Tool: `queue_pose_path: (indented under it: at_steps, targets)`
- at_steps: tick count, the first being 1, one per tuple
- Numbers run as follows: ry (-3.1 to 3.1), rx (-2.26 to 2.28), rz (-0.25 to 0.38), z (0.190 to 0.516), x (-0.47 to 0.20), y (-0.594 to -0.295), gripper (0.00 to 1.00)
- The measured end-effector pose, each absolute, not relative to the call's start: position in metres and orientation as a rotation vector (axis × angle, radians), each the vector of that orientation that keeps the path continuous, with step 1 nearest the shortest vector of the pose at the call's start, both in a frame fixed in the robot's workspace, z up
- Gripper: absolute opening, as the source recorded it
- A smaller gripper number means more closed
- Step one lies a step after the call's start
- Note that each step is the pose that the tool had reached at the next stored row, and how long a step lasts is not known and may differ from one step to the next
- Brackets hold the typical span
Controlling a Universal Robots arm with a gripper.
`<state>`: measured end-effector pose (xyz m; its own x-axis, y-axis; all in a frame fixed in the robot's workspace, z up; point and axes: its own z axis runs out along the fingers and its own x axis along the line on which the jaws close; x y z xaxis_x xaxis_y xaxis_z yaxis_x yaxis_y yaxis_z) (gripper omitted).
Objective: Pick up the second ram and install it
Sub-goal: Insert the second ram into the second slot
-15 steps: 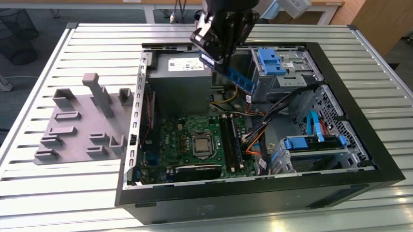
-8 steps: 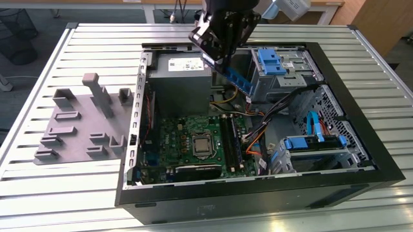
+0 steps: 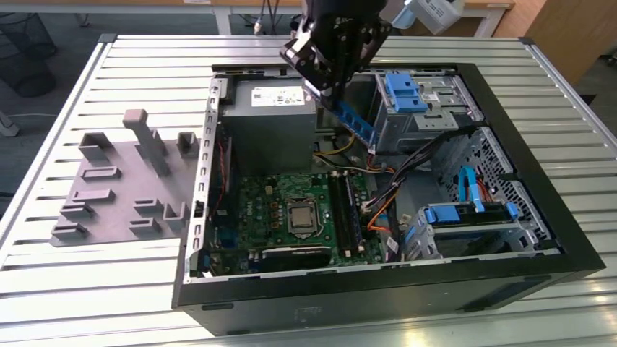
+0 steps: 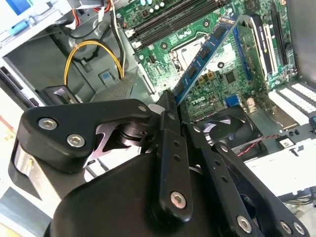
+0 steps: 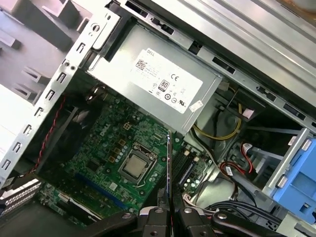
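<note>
Exterior view. My gripper hangs above the open computer case, which lies on its side on the slatted bench. The gripper is closed on the second ram, a blue strip that slants down from the fingers toward the exterior view's right. The strip is in the air, clear of the motherboard. The black slot rails lie below it, nearer the camera, and run lengthwise away from the camera. The grey holder tray sits on the bench well to the exterior view's left, outside the case.

Second wrist view. The gripper's black linkages fill the foreground, and the second ram juts out from between the fingers, clamped at one end with its long axis pointing away over the board. The slot rails lie beyond it, well apart from the strip. I judge the strip's axis to be skewed against theirs here, not yet parallel.

First wrist view. I see the second ram edge-on, a thin dark line rising from between the closed fingertips. The processor socket lies just beside that line, and the slot rails sit close on its other side. The power supply stands beyond.
</note>
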<state>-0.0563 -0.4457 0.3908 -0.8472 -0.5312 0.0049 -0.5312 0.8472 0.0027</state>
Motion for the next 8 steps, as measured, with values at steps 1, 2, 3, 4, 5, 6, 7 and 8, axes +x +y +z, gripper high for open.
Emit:
queue_pose_path:
  at_steps: [1,2,3,4,5,6,7,8]
  targets:
    - [-3.018,0.853,-0.002,0.3907,-0.0563,-0.4457,0.14]
    - [-3.022,0.839,-0.002,0.3907,-0.0563,-0.4457,0.14]
    - [-3.026,0.825,-0.001,0.3907,-0.0563,-0.4457,0.14]
    - [-3.029,0.811,-0.001,0.3906,-0.0563,-0.4457,0.14]
    - [-3.033,0.796,-0.001,0.3906,-0.0563,-0.4457,0.14]
    - [-3.037,0.781,-0.001,0.3905,-0.0563,-0.4457,0.14]
    - [-3.041,0.766,0.0,0.3905,-0.0562,-0.4457,0.14]
    - [-3.045,0.748,0.0,0.3904,-0.0562,-0.4457,0.14]
